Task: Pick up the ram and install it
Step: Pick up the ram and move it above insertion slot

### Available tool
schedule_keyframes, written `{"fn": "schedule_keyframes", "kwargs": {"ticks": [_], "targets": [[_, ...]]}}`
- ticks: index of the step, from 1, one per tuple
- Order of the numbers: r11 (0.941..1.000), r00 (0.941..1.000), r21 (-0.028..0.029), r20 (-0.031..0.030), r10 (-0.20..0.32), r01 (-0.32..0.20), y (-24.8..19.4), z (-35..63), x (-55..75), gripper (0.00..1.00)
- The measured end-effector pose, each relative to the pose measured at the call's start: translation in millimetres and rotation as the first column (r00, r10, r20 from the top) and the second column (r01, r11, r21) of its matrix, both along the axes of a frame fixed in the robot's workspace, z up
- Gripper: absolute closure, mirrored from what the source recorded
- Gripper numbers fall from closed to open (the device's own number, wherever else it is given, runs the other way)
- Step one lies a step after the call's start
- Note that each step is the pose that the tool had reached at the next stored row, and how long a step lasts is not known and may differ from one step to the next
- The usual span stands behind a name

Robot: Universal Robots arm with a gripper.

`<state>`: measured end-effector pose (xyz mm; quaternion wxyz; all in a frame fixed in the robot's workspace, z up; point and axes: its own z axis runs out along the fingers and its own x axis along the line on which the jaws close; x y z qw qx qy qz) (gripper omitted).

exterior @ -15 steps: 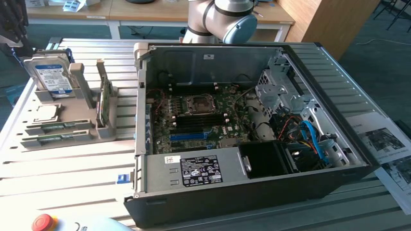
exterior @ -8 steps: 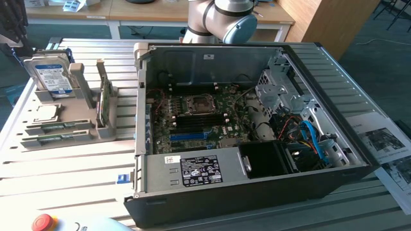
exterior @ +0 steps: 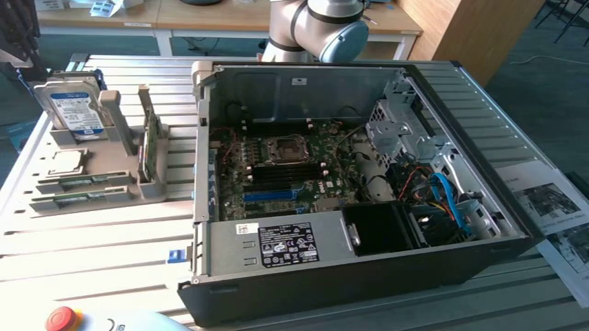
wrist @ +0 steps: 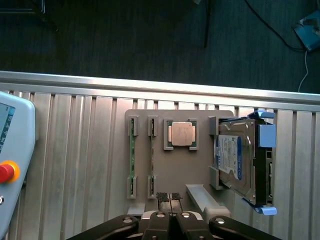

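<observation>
— Where is the ram [wrist: 132, 156] sitting?
— It is standing on its long edge in a slot of the grey holder [wrist: 180, 170], near one edge of the worktop [wrist: 75, 150]. A second stick [wrist: 151, 156] is standing just beside it.
— And the claw [wrist: 169, 196]?
— Its fingers are pressing together. It is hanging over the holder's side farther from that edge.

Ribbed metal worktop [exterior: 92, 234], slats running lengthwise, bright glare on the ridges; dark carpeted floor [exterior: 543, 76] beyond its edge; pale wooden desks [exterior: 184, 17] on white legs at the back; tall wooden panel [exterior: 460, 31] toward the exterior view's right.
</observation>
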<state>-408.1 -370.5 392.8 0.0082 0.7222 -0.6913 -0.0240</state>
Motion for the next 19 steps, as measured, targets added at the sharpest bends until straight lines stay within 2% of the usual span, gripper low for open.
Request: {"fn": "schedule_keyframes", "kwargs": {"ticks": [4,13,19], "targets": [[1.0000,1.0000,0.0000,0.0000,0.000,0.000,-1.3,0.0,0.0,0.90],[1.0000,1.0000,0.0000,0.0000,0.000,0.000,-11.2,0.0,0.0,0.90],[1.0000,1.0000,0.0001,0.0001,0.000,0.000,-11.5,-0.7,0.0,0.90]]}}
